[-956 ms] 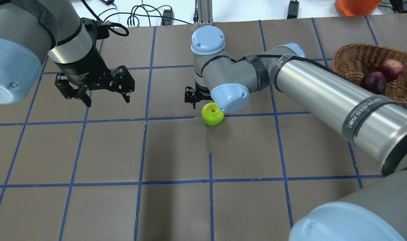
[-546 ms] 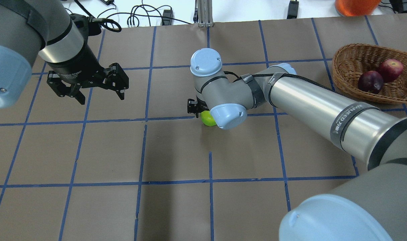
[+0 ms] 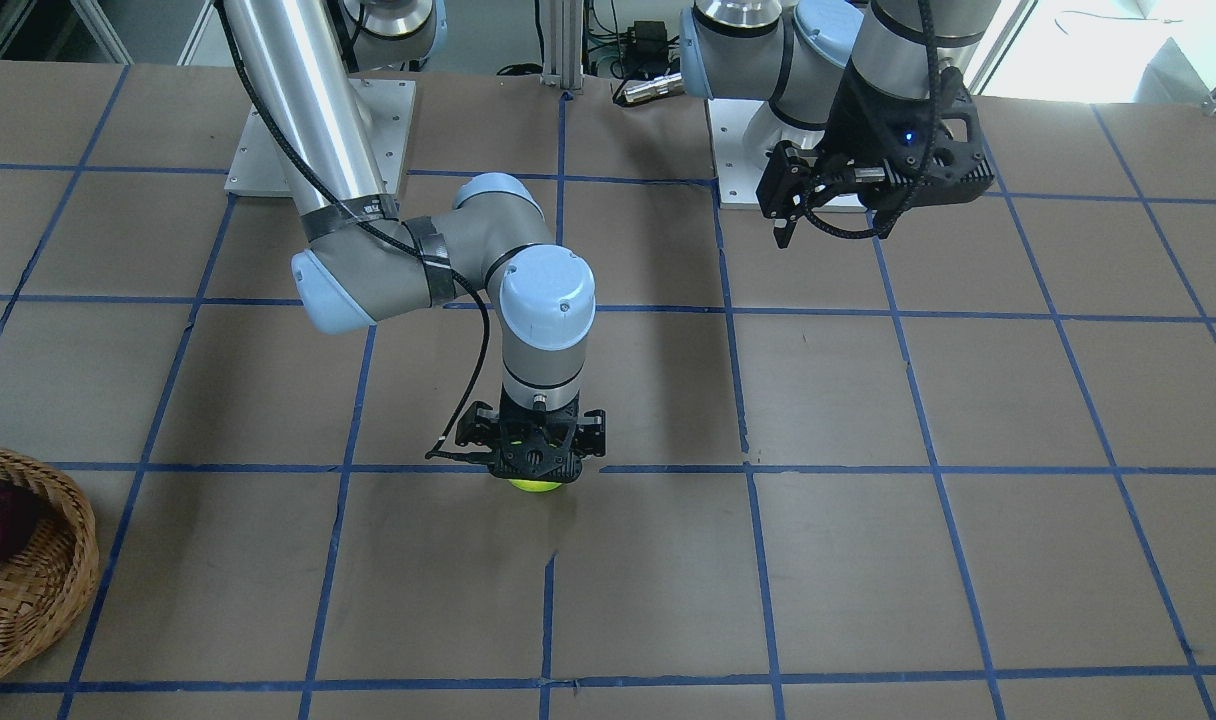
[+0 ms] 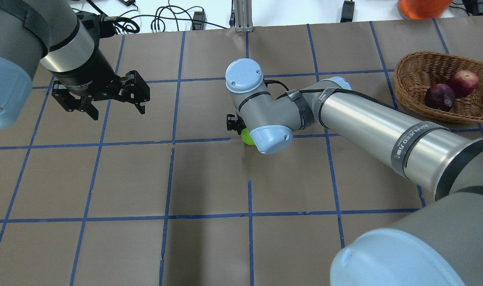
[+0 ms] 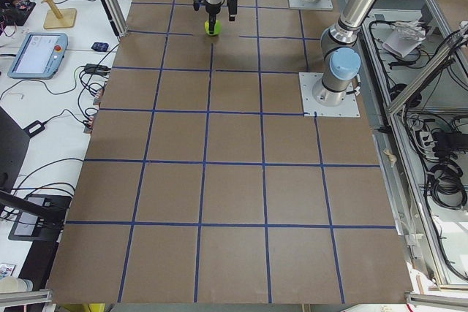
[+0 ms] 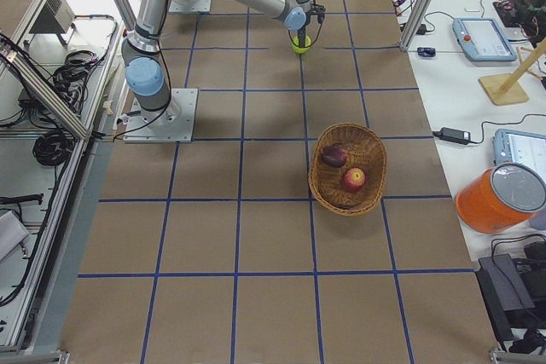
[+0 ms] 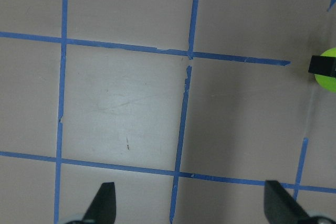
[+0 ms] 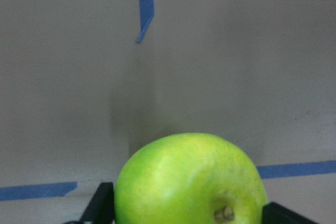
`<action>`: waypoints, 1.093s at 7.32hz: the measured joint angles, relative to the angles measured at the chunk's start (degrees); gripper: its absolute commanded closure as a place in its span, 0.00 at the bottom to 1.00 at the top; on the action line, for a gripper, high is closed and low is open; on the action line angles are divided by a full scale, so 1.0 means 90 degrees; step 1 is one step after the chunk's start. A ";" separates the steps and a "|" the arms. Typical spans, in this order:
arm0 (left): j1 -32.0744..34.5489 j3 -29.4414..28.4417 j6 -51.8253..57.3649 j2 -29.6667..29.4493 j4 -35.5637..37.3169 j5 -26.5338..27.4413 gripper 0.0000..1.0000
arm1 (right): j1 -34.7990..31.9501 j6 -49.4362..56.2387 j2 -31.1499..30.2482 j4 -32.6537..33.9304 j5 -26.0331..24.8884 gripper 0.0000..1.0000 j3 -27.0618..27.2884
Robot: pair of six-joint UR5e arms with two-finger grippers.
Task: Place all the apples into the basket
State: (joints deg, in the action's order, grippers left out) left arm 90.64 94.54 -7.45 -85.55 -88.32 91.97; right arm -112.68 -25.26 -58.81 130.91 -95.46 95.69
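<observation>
The yellow-green apple (image 4: 246,138) rests on the brown table near the centre and is mostly hidden under my right wrist. It also shows in the front view (image 3: 535,486). My right gripper (image 3: 534,470) is lowered over it, open. In the right wrist view the apple (image 8: 189,182) sits between the two fingers (image 8: 100,205), and I cannot tell whether they touch it. The red apple (image 4: 463,82) and the dark maroon apple (image 4: 440,97) lie in the wicker basket (image 4: 418,65) at the far right. My left gripper (image 4: 118,111) hovers open and empty at the far left.
An orange container (image 4: 422,8) stands beyond the basket. Cables (image 4: 166,20) and a metal post (image 4: 241,14) line the table's far edge. My right forearm (image 4: 368,123) stretches across the right half, between the apple and the basket.
My right gripper has come down over the yellow-green apple, which now shows less. My left gripper has barely moved.
</observation>
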 measured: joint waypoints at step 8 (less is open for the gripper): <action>-0.0027 -0.0010 0.0292 -0.0005 0.0200 -0.0003 0.00 | -0.0142 0.0067 -0.0161 -0.0005 0.0075 0.00 0.0023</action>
State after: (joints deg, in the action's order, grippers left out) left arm 90.40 94.46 -4.82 -85.59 -86.53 91.94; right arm -113.95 -24.66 -60.26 130.87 -94.78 95.90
